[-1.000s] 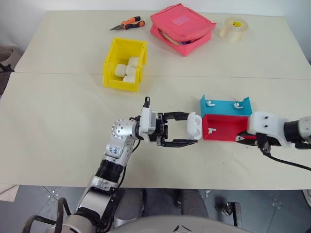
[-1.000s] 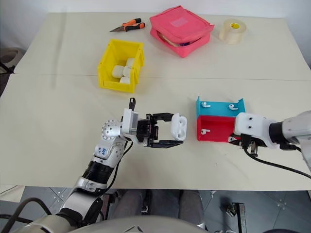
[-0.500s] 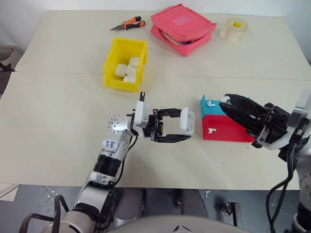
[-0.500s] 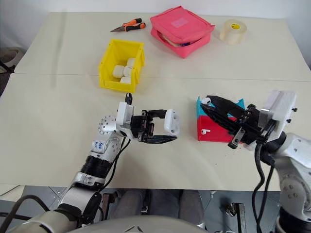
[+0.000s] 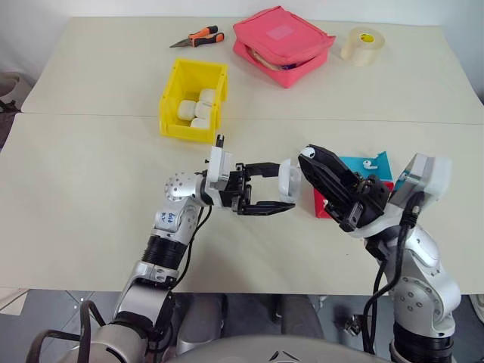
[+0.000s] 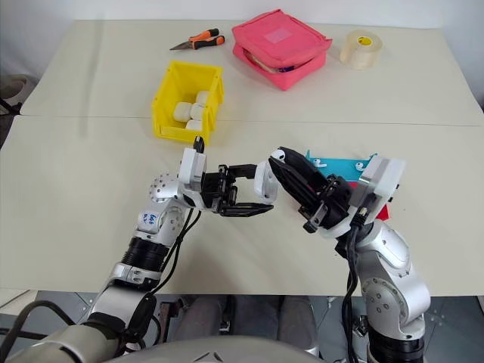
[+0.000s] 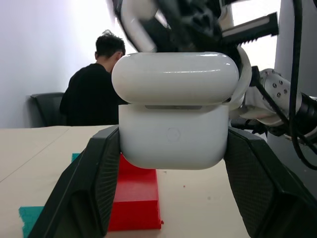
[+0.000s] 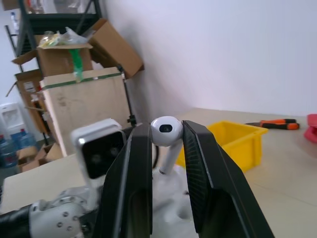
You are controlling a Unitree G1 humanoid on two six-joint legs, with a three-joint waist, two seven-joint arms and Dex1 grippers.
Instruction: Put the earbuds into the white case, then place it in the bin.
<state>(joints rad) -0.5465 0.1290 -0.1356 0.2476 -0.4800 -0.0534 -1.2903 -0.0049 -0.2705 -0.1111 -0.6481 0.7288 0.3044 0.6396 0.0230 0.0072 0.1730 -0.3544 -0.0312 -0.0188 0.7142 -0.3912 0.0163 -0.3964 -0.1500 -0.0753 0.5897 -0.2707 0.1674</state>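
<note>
A wide cream-coloured bench (image 5: 91, 189) carries everything. At its far edge, right of the middle, lies a pink zipped fabric pouch (image 5: 283, 43); a roll of clear tape (image 5: 362, 44) sits toward the far right corner and orange-handled pliers (image 5: 198, 37) lie left of the pouch. Nearer in, left of centre, stands the bright yellow open-top plastic bin (image 5: 193, 99), with several white cases (image 5: 196, 110) already inside it.

Toward the near right of the bench sit a shallow blue tray (image 5: 370, 164) and, touching its near side, a shallow red tray (image 5: 321, 206). Two tiny glossy white earbuds lie in the blue tray. The right arm reaches across in front of both trays and hides most of them.

Above the middle of the bench, the left gripper (image 5: 281, 190) points toward the right, its jaws clamped on the sides of the small glossy white pebble-shaped case (image 7: 173, 116), whose hinged lid is raised. The right gripper (image 8: 167, 131) is just beside the case, its jaws pinched on another white earbud (image 8: 165, 130), held by the head with the stem hanging toward the case.

A person in black (image 7: 92, 91) sits in the background.
</note>
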